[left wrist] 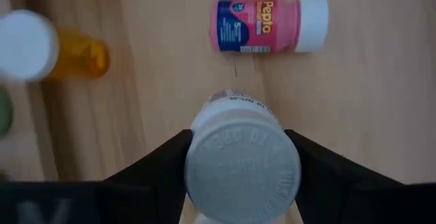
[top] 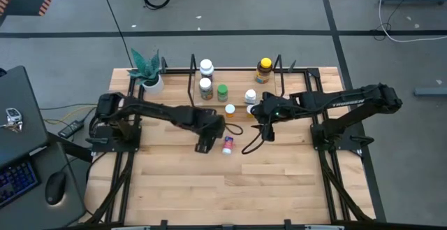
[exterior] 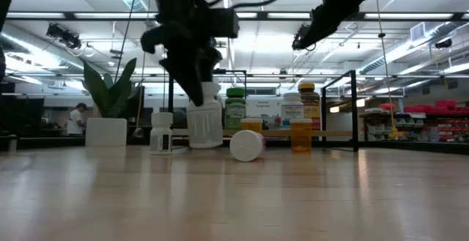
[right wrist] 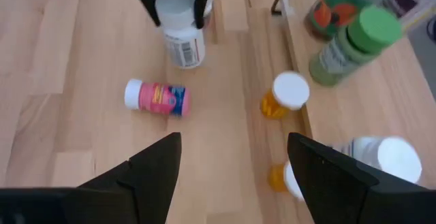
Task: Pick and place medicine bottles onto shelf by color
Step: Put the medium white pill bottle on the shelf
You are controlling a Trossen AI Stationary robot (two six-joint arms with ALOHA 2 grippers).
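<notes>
Left claw (left wrist: 238,176): clamped on one white bottle (left wrist: 242,159)
Beside it: one pink bottle (left wrist: 269,25) lying on desk (left wrist: 368,101)
Right claw (right wrist: 235,166): wide open, empty
Ahead of it: two amber bottles (right wrist: 283,94)

two dark arms, matte and cabled

both arms are black, built of boxy jointed links. the right arm (top: 349,104) carries pale lettering along its upper link and a loose black cable near the desk (top: 209,188). each end effector has flat, wedge-shaped black fingers (right wrist: 153,169).

fallen bottle (top: 228,145) before shelf (top: 234,73).
</notes>
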